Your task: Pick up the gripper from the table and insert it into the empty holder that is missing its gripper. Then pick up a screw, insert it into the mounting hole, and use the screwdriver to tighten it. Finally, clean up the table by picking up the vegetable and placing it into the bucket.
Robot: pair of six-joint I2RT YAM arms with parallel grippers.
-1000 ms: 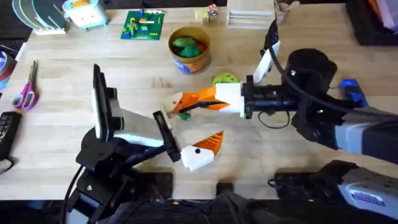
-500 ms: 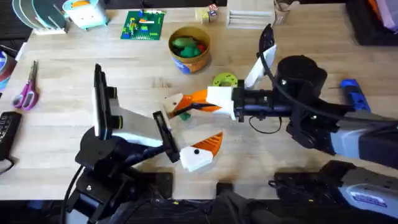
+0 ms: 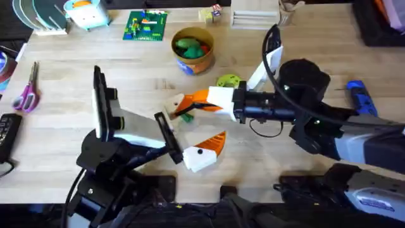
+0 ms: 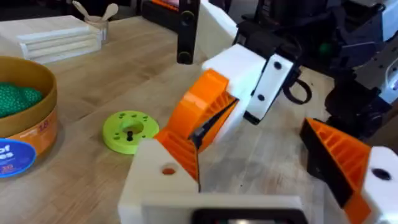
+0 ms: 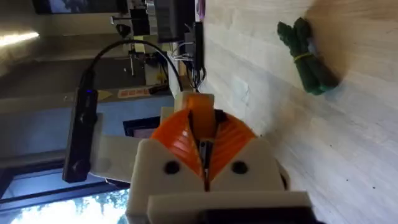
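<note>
Nearest the bases, the left gripper (image 3: 190,136) is seen with its white-and-orange fingers spread wide; one finger (image 3: 205,152) lies near the table's near edge, and nothing is held between the two. Just beyond it, the right gripper (image 3: 197,101) is reached in from the right, its orange ribbed pads (image 5: 202,140) closed on the orange tip of one of the left gripper's fingers. The vegetable (image 3: 185,116), a thin dark-green bundle bound by a pale band, is seen lying on the table (image 3: 63,120) just beside those closed tips. A lime-green disc (image 3: 228,81) with holes is placed a little farther off. The bucket (image 3: 192,49), tan with an orange base, is stood farther still and is seen holding green pieces; on its blue label only the letters "of" (image 4: 9,151) can be read. The blue screwdriver (image 3: 361,96) is seen at the right.
</note>
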